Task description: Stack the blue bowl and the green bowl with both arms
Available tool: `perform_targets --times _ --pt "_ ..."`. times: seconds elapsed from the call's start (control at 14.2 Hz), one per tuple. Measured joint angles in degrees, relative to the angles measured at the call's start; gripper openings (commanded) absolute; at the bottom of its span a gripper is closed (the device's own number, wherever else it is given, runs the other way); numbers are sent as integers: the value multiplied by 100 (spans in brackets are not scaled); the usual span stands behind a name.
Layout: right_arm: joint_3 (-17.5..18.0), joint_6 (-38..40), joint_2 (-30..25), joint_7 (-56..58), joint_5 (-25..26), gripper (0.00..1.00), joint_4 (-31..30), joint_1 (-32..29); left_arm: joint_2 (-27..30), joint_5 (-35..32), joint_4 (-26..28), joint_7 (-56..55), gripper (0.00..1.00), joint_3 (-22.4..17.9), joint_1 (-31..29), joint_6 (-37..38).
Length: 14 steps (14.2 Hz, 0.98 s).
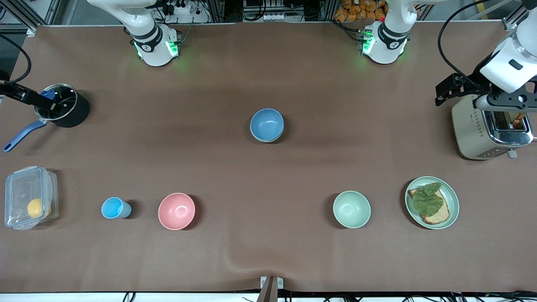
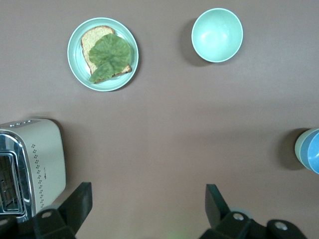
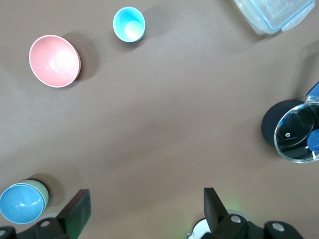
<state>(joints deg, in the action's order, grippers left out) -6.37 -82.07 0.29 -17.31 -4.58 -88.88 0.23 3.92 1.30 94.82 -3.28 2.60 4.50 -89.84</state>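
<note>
Blue bowl sits nested in a green bowl at table centre. Left gripper over toaster, jaws wide apart, empty. Right gripper over lidded pot, jaws wide apart, empty.

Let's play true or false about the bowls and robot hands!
1. The blue bowl sits inside a green bowl. True.
2. The pink bowl holds toast. False: it is empty; the toast lies on the plate.
3. The left gripper is open. True.
4. The right gripper holds the cup. False: it is open and holds nothing.
5. Another green bowl stands alone. True.
</note>
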Motion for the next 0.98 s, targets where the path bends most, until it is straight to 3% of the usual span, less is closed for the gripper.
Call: perform_targets --times 0.21,0.98 --pt "230 -18 0 83 51 100 113 -213 -34 0 -102 0 100 0 28 142" --pt "398 98 2 780 52 100 287 -283 -69 -150 -195 100 100 -27 38 246"
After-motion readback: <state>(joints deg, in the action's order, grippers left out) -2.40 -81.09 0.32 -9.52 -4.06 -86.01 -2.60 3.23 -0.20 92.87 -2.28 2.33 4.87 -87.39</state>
